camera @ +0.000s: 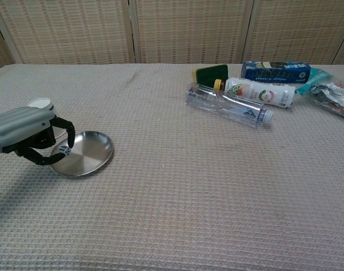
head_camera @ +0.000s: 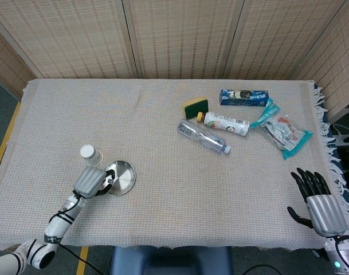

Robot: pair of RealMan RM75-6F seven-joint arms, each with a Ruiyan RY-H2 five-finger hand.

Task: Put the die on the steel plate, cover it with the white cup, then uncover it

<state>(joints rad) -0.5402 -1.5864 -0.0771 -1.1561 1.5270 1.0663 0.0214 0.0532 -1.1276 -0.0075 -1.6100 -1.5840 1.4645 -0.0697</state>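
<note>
My left hand (camera: 26, 133) (head_camera: 93, 183) pinches a small white die (camera: 64, 149) with black dots between thumb and fingertip, just above the left part of the round steel plate (camera: 88, 154) (head_camera: 124, 177). The white cup (head_camera: 87, 153) stands upside down on the cloth just behind the plate's left side; in the chest view only the white cup's rim (camera: 40, 103) shows behind my hand. My right hand (head_camera: 322, 205) hovers above the table's near right corner, fingers spread, holding nothing.
At the back right lie a clear plastic bottle (camera: 227, 105), a white drink bottle (camera: 256, 92), a green sponge (camera: 211, 72), a blue box (camera: 275, 72) and a teal snack bag (head_camera: 281, 130). A woven screen stands behind the table.
</note>
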